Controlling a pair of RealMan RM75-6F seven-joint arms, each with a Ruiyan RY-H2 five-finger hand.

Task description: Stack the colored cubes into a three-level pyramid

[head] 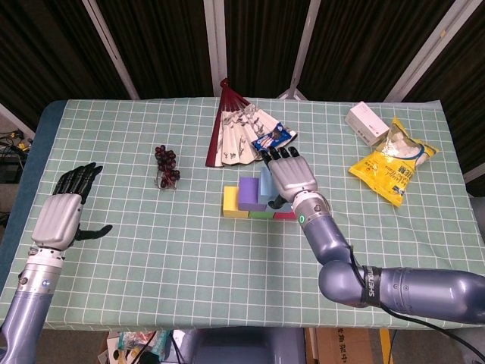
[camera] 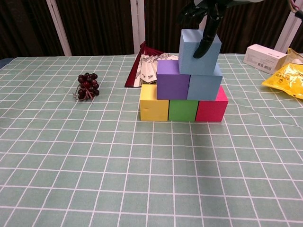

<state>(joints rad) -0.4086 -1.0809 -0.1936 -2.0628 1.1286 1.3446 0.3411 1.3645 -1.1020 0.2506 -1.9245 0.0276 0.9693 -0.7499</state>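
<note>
Nearest you on the worktop (camera: 151, 179), the base row is set: yellow cube (camera: 154, 102), green cube (camera: 182, 110) and pink cube (camera: 211, 107) side by side and touching. On them sit the purple cube (camera: 173, 79) and a light blue cube (camera: 205, 88), also touching. The top blue cube (camera: 200, 51) rests on that pair but looks shifted toward the right, more over the light blue one than over the seam.

Your right robot hand (head: 292, 176) is over the top cube, one dark finger (camera: 207, 38) lying down its front face; whether it is grasping the cube or just touching it, you cannot tell from here. Your left robot hand (head: 62, 214) hangs released, fingers apart, well away at the worktop's left side.

You look to be at the last step, seating the cap. Next would be to nudge it left if it needs centring, then lift straight up without dragging it. Beyond the stack lie the folding fan (camera: 147, 70) and grapes (camera: 87, 85)
</note>
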